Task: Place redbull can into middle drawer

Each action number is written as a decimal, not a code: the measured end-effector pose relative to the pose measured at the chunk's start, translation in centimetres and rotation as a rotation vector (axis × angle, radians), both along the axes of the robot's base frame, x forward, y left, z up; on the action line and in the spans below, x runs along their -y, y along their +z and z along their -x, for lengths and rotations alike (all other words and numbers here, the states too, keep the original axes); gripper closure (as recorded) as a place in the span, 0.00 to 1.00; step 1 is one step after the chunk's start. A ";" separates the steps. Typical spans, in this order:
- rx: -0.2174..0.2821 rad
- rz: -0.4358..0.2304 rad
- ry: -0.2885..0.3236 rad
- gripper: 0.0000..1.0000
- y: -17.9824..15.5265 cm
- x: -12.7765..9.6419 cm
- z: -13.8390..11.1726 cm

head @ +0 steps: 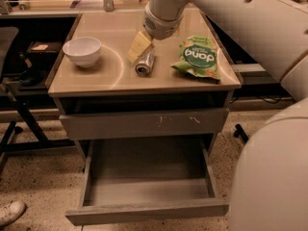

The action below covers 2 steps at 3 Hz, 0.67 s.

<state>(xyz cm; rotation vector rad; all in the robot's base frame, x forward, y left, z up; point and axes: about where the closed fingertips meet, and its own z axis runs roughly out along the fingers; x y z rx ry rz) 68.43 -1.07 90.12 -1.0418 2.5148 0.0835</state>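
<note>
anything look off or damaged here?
The redbull can lies on its side on the tabletop, one end toward the camera, with the gripper at its far end. The closed drawer front above the open middle drawer has small orange scratches. Nothing spilled.

One can (pixel 145 63), bowl (pixel 83 51), bag (pixel 196 57) — two drawers (pixel 144 174) (pixel 120 124) — jaws beside can

Cabinet top (pixel 115 78), white bowl (pixel 83 51), redbull can (pixel 145 63) beside end effector (pixel 138 48), green snack bag (pixel 197 57)

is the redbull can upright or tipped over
Tipped over: the redbull can lies on its side on the tabletop, round end facing the camera, with the gripper close beside it.
</note>
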 end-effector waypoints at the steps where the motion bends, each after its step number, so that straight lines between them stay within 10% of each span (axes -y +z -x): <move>1: -0.010 -0.004 -0.025 0.00 -0.5 -1.5 -2.5; 2: -0.026 -0.006 -0.047 0.00 -1.3 -2.7 -4.5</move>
